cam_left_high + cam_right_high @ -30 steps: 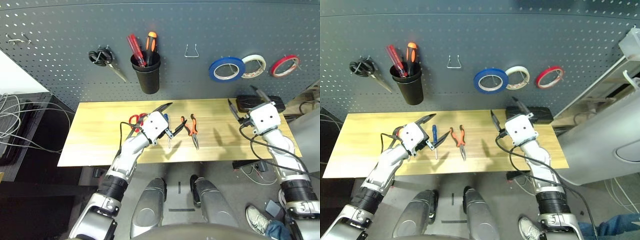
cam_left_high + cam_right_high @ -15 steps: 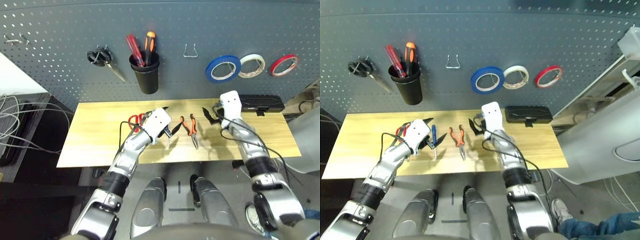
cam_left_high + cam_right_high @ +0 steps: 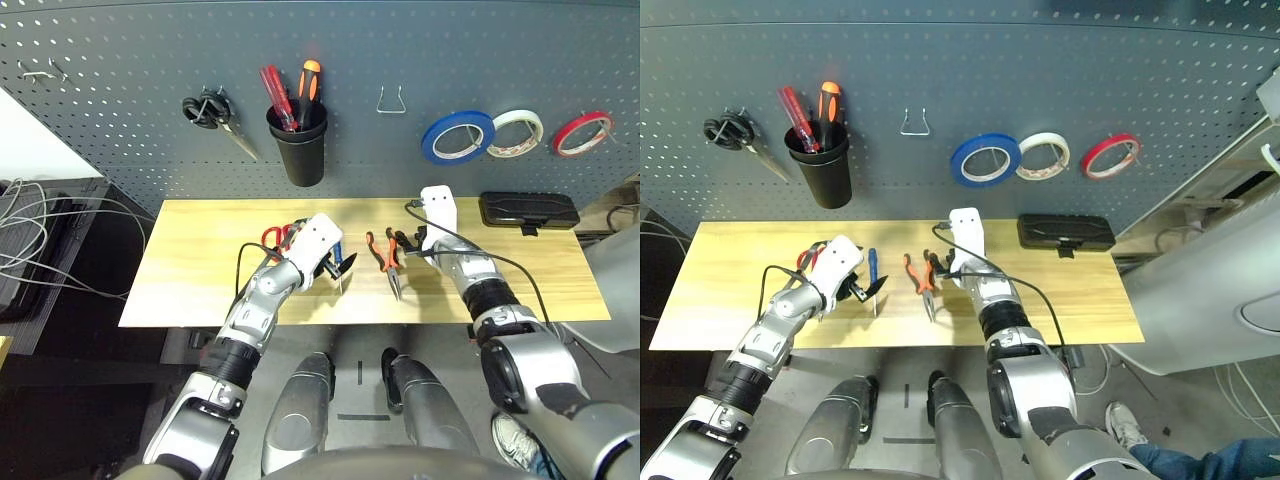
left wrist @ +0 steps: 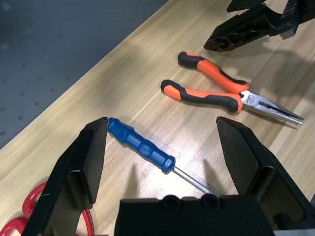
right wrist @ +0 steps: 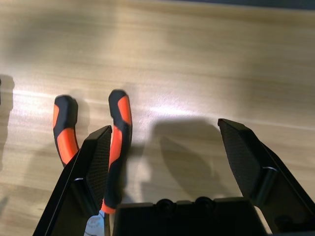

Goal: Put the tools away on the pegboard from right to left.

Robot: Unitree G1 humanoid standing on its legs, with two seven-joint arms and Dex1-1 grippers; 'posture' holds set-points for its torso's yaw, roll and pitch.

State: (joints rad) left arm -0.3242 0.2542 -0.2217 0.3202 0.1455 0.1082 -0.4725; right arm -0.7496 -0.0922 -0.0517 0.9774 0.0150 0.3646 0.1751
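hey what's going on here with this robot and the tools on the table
The robot is hanging tools on the pegboard. The blue tape ring already hangs there. The right end effector, open, is right beside the orange-and-black pliers on the table, not gripping them. The left end effector, open, hovers over the blue-handled screwdriver, with the red-handled scissors next to it.

Two silver metal forearms, each with a black ribbed collar at mid-arm. Each ends in a white box-shaped wrist housing carrying a gripper of two black, wedge-shaped fingers: the left gripper (image 3: 335, 268) and the right gripper (image 3: 403, 243). A thin black cable loops from each housing back along its forearm. Small round screw holes dot each gripper's black base.
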